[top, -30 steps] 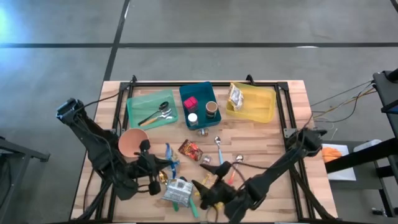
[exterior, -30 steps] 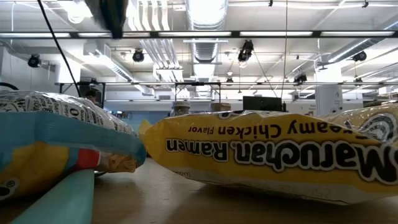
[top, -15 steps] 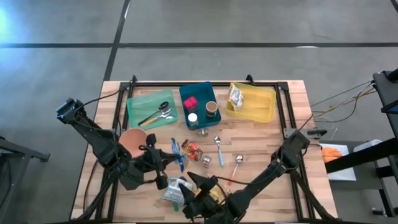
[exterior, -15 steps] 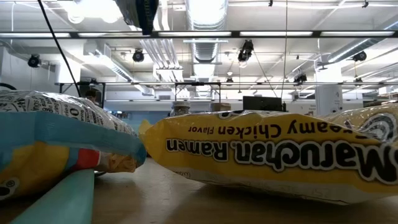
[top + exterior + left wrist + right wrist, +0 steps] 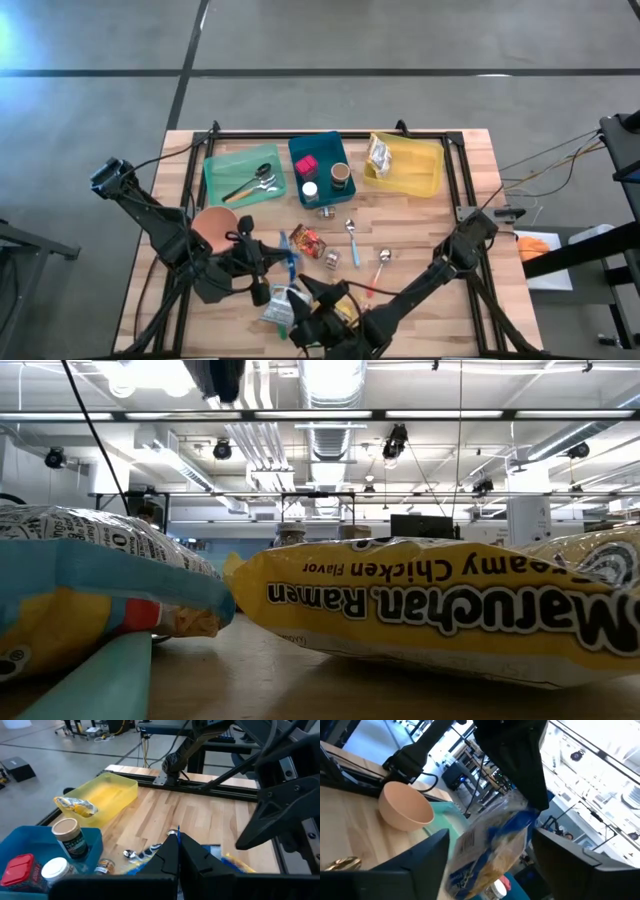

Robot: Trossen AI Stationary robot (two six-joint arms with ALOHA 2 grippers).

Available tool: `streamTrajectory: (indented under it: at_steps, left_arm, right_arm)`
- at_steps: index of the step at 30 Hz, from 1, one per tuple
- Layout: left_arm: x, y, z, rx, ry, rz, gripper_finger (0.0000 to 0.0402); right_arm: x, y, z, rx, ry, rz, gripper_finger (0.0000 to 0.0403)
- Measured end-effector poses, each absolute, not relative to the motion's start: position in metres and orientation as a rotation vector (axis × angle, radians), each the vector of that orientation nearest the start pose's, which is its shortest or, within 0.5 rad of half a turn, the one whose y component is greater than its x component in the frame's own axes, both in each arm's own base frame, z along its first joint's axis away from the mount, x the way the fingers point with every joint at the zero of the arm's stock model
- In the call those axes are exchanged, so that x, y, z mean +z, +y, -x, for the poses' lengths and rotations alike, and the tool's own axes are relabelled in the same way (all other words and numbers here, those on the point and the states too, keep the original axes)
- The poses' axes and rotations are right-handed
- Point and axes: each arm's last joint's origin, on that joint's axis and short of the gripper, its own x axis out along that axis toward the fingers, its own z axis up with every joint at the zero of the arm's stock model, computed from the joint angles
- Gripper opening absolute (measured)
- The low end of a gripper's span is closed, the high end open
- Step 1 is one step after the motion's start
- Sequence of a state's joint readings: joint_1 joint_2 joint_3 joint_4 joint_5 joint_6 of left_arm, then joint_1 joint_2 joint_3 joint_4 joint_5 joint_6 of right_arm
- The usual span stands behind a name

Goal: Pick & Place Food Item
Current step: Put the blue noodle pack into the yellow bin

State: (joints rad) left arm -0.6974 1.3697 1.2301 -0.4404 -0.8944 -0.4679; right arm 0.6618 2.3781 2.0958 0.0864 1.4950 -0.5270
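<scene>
A blue, white and yellow snack bag [image 5: 490,852] hangs from my left gripper [image 5: 177,840], which is shut on its top. From above the bag shows edge-on as a blue strip [image 5: 287,252] near the table's middle front. My right gripper [image 5: 491,835] is open and level, with one finger on each side of the hanging bag; I cannot tell whether they touch it. In the high view my right gripper [image 5: 305,290] sits just nearer than the bag. My left gripper pinches the bag's upper edge [image 5: 178,831] between its two shut fingers. The fingers come slanting down from the table's left. The bag hangs below them [image 5: 520,805], upright and a little crumpled; its lower end shows in the right wrist view.
At the back stand a green tray [image 5: 215,185] with spoons, a blue tray [image 5: 320,145] with a cup and jars, and a yellow tray [image 5: 425,175] with a food pack. A peach bowl [image 5: 212,228] sits left. A ramen pack [image 5: 440,610] and another bag [image 5: 100,580] lie near the front edge.
My right gripper has travelled toward the table's left, rolling its wrist, and now flanks the hanging bag. My left gripper has shifted slightly toward the table's right with the bag, then held still.
</scene>
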Motion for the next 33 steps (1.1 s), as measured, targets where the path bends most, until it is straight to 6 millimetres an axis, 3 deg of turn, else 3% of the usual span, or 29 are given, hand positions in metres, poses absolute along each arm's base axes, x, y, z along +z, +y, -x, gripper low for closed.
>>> streamTrajectory:
  at_steps: [7,22,29,33]
  left_arm:
    - [0.334,-0.17,-0.24,0.226,0.359,0.067,0.0]
    - [0.332,-0.169,-0.247,0.125,0.345,0.085,0.0]
    - [0.332,-0.169,-0.247,0.124,0.345,0.082,0.0]
    - [0.332,-0.169,-0.247,0.124,0.345,0.083,0.0]
  right_arm:
    - [0.262,0.301,-0.439,-0.784,0.328,0.701,0.0205]
    - [0.262,0.298,-0.44,-0.796,0.339,0.717,0.0115]
    - [0.262,0.298,-0.44,-0.826,0.349,0.725,0.0022]
    - [0.263,0.298,-0.439,-0.836,0.352,0.726,0.0012]
